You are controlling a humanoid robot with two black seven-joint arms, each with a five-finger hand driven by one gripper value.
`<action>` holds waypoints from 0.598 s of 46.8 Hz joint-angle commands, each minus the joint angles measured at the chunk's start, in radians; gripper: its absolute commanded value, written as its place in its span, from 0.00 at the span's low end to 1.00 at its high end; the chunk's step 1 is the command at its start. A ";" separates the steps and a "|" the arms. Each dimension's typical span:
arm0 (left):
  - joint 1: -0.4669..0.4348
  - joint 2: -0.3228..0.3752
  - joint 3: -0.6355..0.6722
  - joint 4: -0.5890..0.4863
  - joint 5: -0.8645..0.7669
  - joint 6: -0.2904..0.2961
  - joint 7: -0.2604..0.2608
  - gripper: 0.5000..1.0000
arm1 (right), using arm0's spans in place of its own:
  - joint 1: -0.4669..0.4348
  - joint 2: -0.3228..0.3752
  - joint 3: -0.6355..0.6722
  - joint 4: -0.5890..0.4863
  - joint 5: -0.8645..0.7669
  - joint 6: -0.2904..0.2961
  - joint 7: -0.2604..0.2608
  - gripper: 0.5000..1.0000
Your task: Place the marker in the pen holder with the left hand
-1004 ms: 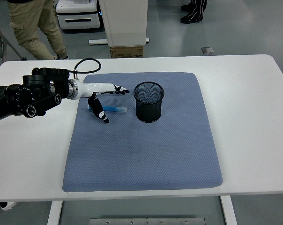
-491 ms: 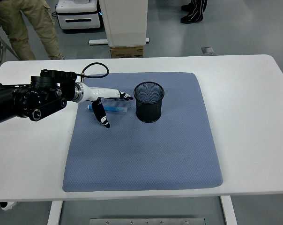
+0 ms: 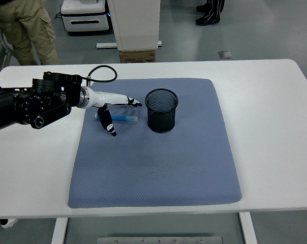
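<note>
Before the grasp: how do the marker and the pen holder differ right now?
The marker lies flat on its side; the pen holder stands upright. The marker is blue and slim; the pen holder is black mesh and wide. The open left hand is over the marker, while the pen holder stands clear to its right. Both rest on the blue mat.

The left hand [image 3: 112, 108] hangs over the mat [image 3: 153, 152], fingers spread above the blue marker [image 3: 124, 118]; contact seems absent, though it is hard to tell. The mesh holder [image 3: 161, 110] stands upright just right of the marker
</note>
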 commanded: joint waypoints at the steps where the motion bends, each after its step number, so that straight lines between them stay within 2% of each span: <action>1: 0.000 0.000 0.010 0.000 0.000 0.000 0.000 0.77 | 0.000 0.000 0.000 0.000 0.000 0.000 0.000 1.00; 9: -0.002 -0.002 0.016 0.000 0.000 0.000 0.005 0.63 | 0.000 0.000 0.000 0.000 0.000 0.000 0.000 1.00; 28: 0.000 -0.010 0.030 0.001 0.000 0.002 0.008 0.45 | 0.000 0.000 0.000 0.000 0.000 0.000 0.000 1.00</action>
